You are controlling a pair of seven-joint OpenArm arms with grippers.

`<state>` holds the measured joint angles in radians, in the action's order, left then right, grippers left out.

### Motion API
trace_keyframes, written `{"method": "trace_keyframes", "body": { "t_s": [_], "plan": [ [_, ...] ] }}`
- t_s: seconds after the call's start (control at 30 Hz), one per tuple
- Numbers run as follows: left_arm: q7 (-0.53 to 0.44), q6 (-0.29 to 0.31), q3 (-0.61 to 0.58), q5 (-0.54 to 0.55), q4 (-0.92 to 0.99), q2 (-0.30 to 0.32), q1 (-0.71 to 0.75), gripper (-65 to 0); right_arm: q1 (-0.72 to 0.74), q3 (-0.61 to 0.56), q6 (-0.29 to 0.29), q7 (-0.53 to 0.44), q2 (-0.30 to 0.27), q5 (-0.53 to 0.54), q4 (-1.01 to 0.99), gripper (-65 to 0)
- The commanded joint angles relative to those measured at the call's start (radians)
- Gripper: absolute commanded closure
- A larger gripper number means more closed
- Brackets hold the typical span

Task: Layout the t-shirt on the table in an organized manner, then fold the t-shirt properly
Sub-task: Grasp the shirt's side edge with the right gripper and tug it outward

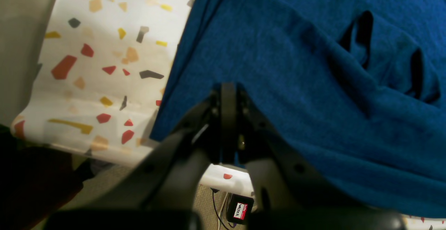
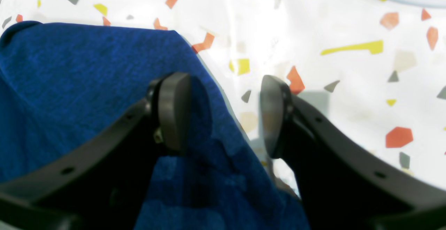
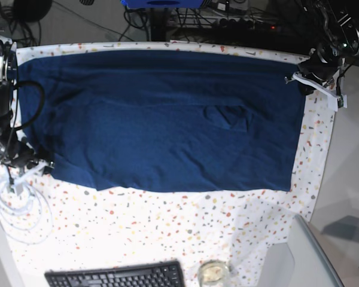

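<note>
The t-shirt (image 3: 167,119) is spread wide across the far half of the table (image 3: 167,227), its dark navy fabric reaching nearly from one side edge to the other, with a small raised fold near its middle. Over at the far corner on the base view's right, the left gripper (image 1: 228,94) has its jaws pressed together, empty and well above the edge of the shirt, and the blue cloth lies flat beneath the closed tips in the left wrist view. Speckled tablecloth shows beside that edge. On the opposite side, near the table's side edge on the base view's left, the right gripper (image 2: 223,115) sits low at a corner of the shirt, its 2 pads standing apart: 1 pad (image 2: 174,108) sits over the blue fabric, the other over bare speckled cloth, with the shirt's edge running between them. A coil of pale cable (image 3: 21,209) lies just beside that arm, and a black keyboard (image 3: 113,276) sits at the near edge.
</note>
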<state>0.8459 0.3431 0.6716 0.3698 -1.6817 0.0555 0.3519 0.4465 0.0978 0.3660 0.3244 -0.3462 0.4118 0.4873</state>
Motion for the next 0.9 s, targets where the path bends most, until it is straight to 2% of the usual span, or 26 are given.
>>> {"method": "trace_keyframes", "body": {
  "t_s": [0.0,0.1,0.17,0.2,0.47,0.57,0.7,0.87],
  "plan": [
    [-0.018,0.004,0.004,0.007,-0.018,0.01,0.0,0.0,0.024,0.0,0.0,-0.018,-0.015,0.008,0.011,-26.1],
    [-0.018,0.004,0.004,0.007,-0.018,0.01,0.002,0.0,0.024,0.0,0.0,-0.017,-0.015,0.008,-0.011,-13.1],
    [-0.018,0.004,0.004,0.007,-0.018,0.01,0.003,0.0,0.024,0.006,0.0,-0.018,-0.015,0.009,-0.022,-1.4],
    [-0.018,0.004,0.004,0.007,-0.018,0.01,0.005,0.0,0.024,0.007,0.0,-0.018,-0.015,0.014,-0.022,0.0],
    [-0.018,0.004,0.004,0.007,-0.019,0.013,0.009,0.0,-0.015,0.009,0.0,-0.015,-0.015,0.016,0.066,-0.3],
    [-0.018,0.004,0.004,0.007,-0.019,0.016,0.009,0.0,-0.073,0.01,-0.011,-0.009,-0.015,0.016,0.187,-0.3],
    [-0.018,0.004,0.004,0.005,-0.021,0.016,0.009,0.0,-0.145,0.039,-0.071,0.04,-0.015,0.016,0.348,-0.3],
    [-0.018,0.004,0.004,0.005,-0.024,0.016,0.009,0.0,-0.216,0.062,-0.072,0.115,-0.015,0.016,0.532,-0.2]
  ]
}}
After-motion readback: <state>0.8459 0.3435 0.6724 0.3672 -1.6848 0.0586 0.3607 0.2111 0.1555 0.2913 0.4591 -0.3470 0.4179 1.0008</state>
